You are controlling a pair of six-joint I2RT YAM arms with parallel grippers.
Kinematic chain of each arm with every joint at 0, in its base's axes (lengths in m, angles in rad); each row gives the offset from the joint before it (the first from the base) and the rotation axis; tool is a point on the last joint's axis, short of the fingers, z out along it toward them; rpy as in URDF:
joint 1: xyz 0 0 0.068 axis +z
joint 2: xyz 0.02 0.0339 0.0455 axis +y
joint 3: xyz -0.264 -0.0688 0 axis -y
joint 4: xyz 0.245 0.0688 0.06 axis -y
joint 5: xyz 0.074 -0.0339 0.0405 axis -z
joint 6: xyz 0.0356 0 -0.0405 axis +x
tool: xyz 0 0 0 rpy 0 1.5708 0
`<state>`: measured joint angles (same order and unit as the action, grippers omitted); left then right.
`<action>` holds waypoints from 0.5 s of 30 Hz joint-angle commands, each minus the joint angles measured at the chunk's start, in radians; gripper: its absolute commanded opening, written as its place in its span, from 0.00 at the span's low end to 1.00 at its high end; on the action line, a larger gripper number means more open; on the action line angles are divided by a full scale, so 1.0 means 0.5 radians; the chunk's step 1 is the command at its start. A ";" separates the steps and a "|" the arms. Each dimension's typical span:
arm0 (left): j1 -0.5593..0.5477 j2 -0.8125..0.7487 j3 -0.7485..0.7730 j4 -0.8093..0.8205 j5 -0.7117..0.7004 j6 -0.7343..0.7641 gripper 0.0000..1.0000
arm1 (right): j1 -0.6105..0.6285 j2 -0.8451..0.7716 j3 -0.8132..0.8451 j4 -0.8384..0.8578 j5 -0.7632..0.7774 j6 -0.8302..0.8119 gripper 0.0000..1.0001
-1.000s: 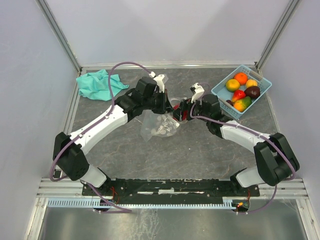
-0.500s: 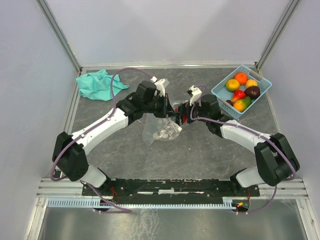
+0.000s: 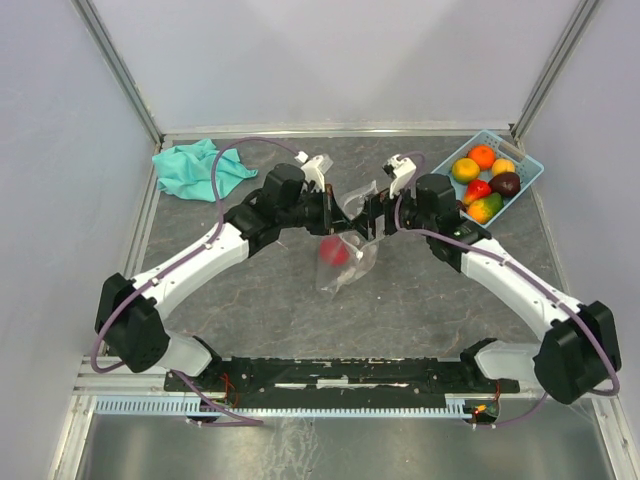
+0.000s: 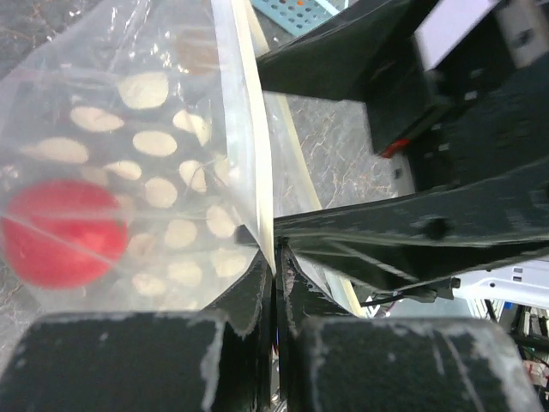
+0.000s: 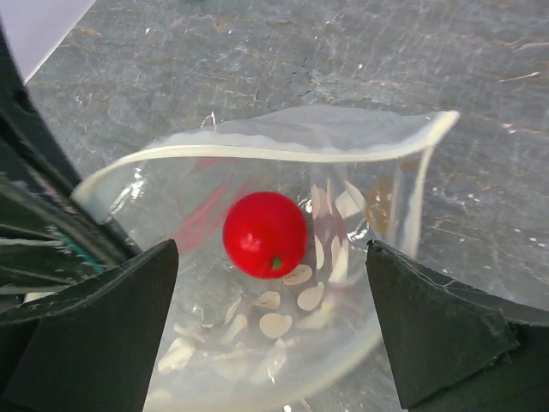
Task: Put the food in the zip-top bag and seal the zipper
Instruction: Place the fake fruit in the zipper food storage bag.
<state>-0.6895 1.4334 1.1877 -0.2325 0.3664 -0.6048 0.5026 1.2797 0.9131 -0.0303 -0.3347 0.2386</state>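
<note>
While filling runs: zip-top bag [image 3: 350, 270] is pinched by left tool [image 4: 274, 287]; right tool [image 5: 268, 318] is spread, empty.
Next: toy fruit [image 3: 482, 156] is to be fetched from basket [image 3: 452, 158].

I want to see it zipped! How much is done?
One red toy fruit sits inside the zip-top bag. The left tool pinches the rim, holding the mouth open; the right tool hangs open above. The other fruits wait in the blue basket, and the zipper is unsealed.

No readable text, label, brand or number shows on anything.
</note>
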 commanded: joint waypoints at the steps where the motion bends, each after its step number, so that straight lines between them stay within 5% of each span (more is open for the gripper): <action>1: -0.005 -0.025 0.059 -0.055 -0.158 0.117 0.03 | 0.021 -0.178 0.227 -0.249 0.013 -0.101 0.99; 7: -0.004 0.002 0.178 -0.310 -0.401 0.328 0.03 | 0.017 -0.257 0.444 -0.595 0.097 -0.161 0.99; 15: -0.005 0.005 0.371 -0.587 -0.629 0.569 0.03 | -0.053 -0.159 0.794 -1.124 0.769 -0.329 0.99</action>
<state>-0.6914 1.4384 1.2903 -0.4572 0.1371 -0.4347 0.5045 1.1763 1.2110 -0.4461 -0.1516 0.1379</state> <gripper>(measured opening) 0.043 0.991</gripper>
